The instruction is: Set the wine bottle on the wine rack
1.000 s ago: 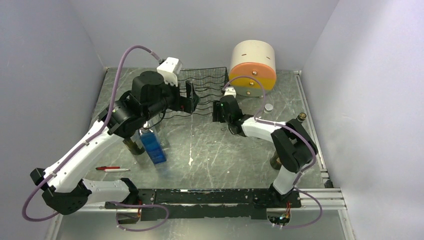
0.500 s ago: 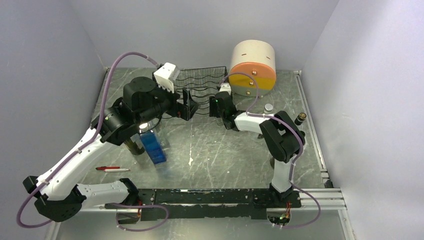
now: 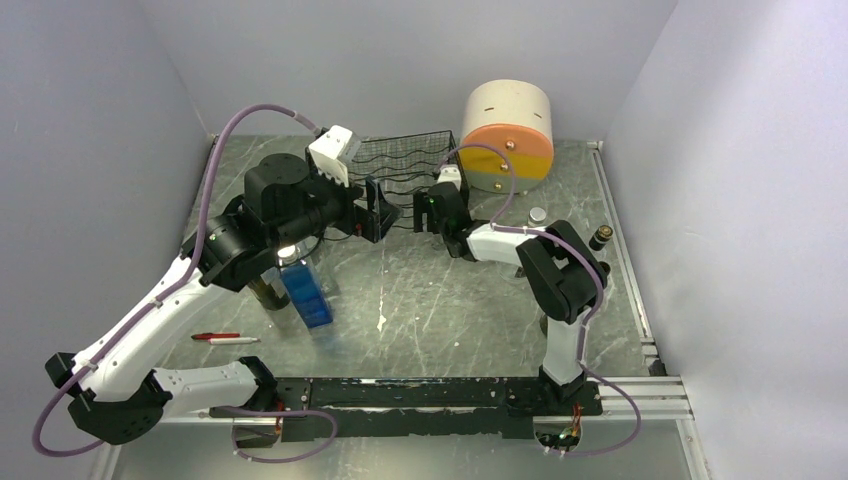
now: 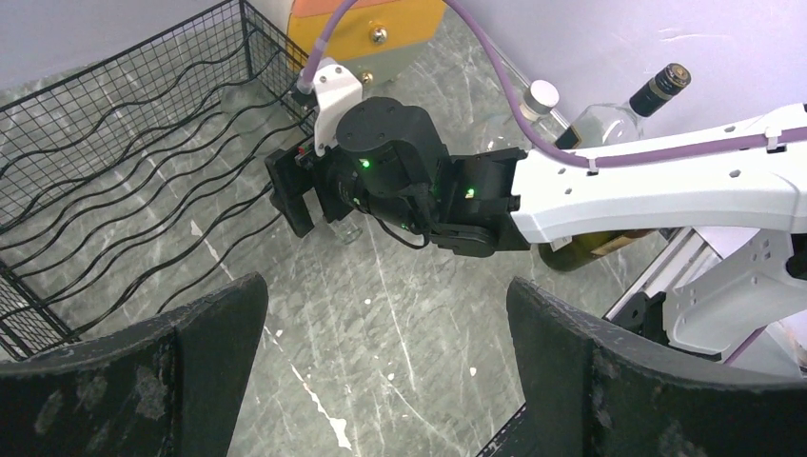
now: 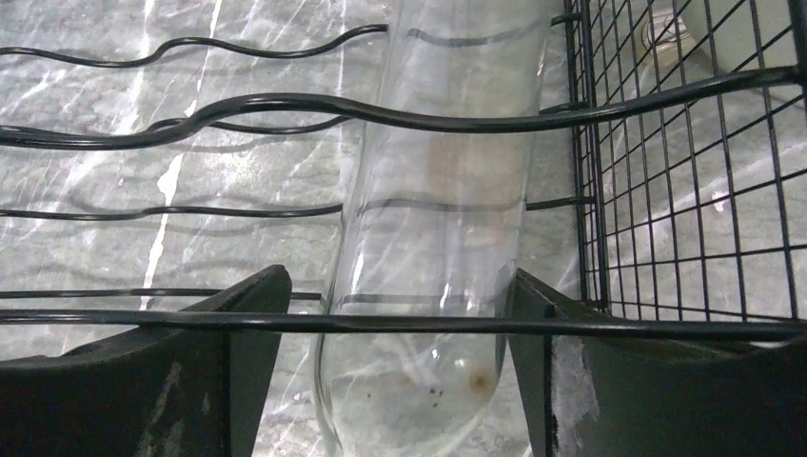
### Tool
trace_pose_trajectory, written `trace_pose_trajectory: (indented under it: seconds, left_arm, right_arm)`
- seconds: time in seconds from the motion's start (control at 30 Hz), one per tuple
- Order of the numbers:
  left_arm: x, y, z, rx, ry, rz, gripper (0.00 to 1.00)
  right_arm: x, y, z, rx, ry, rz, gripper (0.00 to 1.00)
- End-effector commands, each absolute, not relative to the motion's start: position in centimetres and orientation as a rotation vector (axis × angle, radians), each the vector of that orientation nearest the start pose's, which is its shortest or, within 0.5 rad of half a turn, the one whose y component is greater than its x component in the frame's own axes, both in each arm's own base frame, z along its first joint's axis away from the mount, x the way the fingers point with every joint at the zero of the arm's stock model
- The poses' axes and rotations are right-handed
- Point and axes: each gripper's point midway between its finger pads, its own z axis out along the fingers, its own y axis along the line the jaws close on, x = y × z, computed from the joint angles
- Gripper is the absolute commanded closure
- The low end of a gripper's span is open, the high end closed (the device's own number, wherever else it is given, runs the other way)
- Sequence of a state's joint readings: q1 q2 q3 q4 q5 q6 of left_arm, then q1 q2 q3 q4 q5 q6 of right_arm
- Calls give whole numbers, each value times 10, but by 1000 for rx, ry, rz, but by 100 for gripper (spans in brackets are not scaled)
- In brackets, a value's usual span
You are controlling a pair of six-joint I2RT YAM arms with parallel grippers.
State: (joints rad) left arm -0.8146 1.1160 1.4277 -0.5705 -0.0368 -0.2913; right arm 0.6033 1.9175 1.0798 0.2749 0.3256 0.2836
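Observation:
The wine bottle is clear glass and lies inside the black wire wine rack, in its rightmost channel against the mesh side. My right gripper is at the rack's front, its fingers on either side of the bottle's base. The right finger touches the glass and a small gap shows at the left finger. In the top view the rack stands at the back, with my right gripper at its front right. My left gripper is open and empty beside the rack's front; in the left wrist view it is over bare table.
A round cream, orange and yellow drawer unit stands right of the rack. A blue bottle, a dark bottle and a red and white pen are at the left. Further bottles and a white cap are at the right.
My right gripper has moved slightly forward at the rack's front. My left arm drew back a little to the left, then held still.

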Motion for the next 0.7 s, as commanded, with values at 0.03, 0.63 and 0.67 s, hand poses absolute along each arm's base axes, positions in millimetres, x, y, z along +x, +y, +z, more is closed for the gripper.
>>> trace_pose_trajectory:
  seconds: [0.03,0.63,0.67]
  left_arm:
    - [233,-264,391,498,1788,-769,0]
    - [237,-257,389,484,1807,-717,0]
    - [238,-257,387,479,1816,-709,0]
  right_arm:
    - [452,236,88,-41,2034,177,12]
    - [406,207,108,-38,2151,135,20]
    - [403,204,108,-35,2159,117,21]
